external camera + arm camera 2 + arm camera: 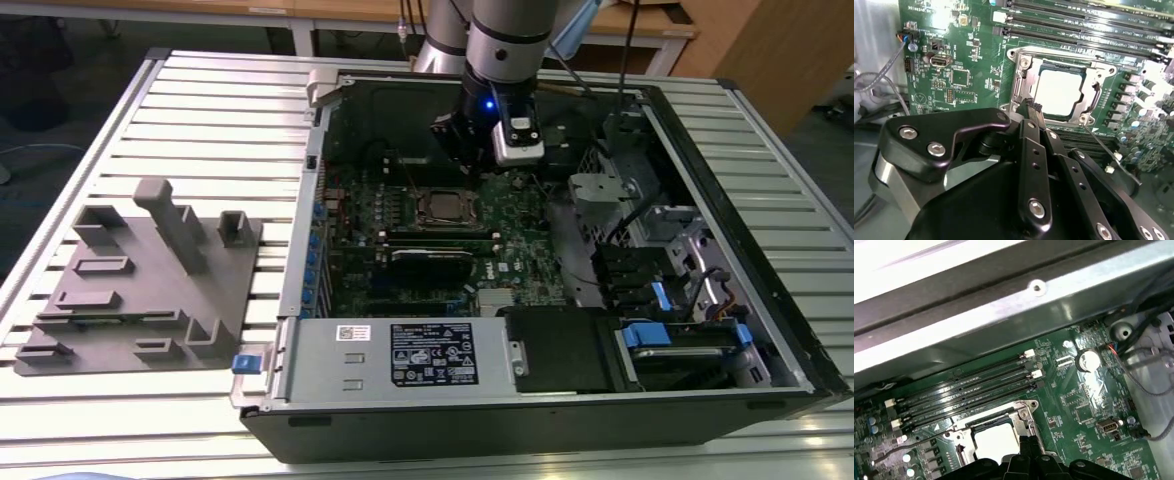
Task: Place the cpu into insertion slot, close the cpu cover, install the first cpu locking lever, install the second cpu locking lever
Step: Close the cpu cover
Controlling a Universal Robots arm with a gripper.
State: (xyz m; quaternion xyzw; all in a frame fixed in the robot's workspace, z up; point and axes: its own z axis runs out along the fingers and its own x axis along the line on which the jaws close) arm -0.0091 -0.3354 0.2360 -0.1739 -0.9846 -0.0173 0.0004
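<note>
Second wrist view: gripper (1031,106) jaws closed, empty; cpu (1059,92) just beyond the tips, seemingly light, fragile, best held by edges.

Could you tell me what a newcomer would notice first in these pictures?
The open black computer case on the slatted metal table stands out, its green motherboard exposed. In the second wrist view the black tool sits at the edge of the silver-rimmed square insertion slot, where the silver-grey square cpu lies.

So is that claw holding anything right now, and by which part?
Nothing, it seems: the gripper is shut and empty, its tips beside the cpu cover, with the cpu under it.
</note>
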